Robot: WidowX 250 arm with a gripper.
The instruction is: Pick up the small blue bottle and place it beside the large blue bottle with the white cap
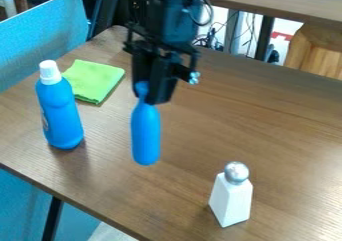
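Observation:
The black gripper (151, 89) hangs down from the top edge, left of the middle, shut on the narrow upper end of a blue bottle-shaped object (145, 135). That object hangs nearly upright below the fingers, its rounded wide end downward. To its left a blue bottle with a white cap (60, 112) stands upright on the table. Behind that bottle lies a folded green cloth (95, 80). A white shaker with a round silver top (232, 200) stands to the right and nearer the camera.
The brown wooden table (280, 150) has its near edge running diagonally at the lower left. A blue panel (43, 37) borders it at the upper left. Cables (214, 37) and dark posts show behind the far edge, below another wooden surface (280, 2).

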